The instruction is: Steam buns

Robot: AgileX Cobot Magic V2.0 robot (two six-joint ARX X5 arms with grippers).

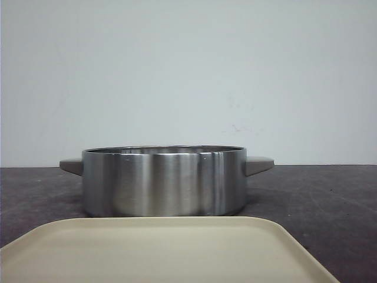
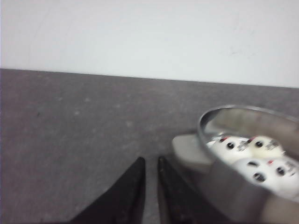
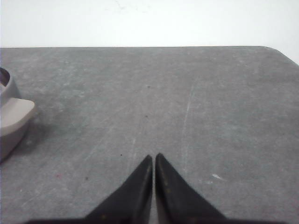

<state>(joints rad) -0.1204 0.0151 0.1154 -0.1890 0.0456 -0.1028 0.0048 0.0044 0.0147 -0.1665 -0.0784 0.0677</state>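
Observation:
A steel pot [image 1: 164, 180] with two beige side handles stands on the dark table. In the left wrist view several white panda-faced buns [image 2: 254, 158] lie inside the pot [image 2: 233, 196]. My left gripper [image 2: 151, 161] hangs over bare table beside the pot's beige handle [image 2: 189, 149], its black fingers nearly together and empty. My right gripper [image 3: 153, 157] is shut and empty over bare table, with the pot's other handle [image 3: 14, 114] off to one side. Neither gripper shows in the front view, and the buns are hidden there.
A beige tray [image 1: 159, 250] lies in front of the pot, closest to the front camera. A pale wall stands behind the table. The table's far corner [image 3: 273, 51] shows in the right wrist view.

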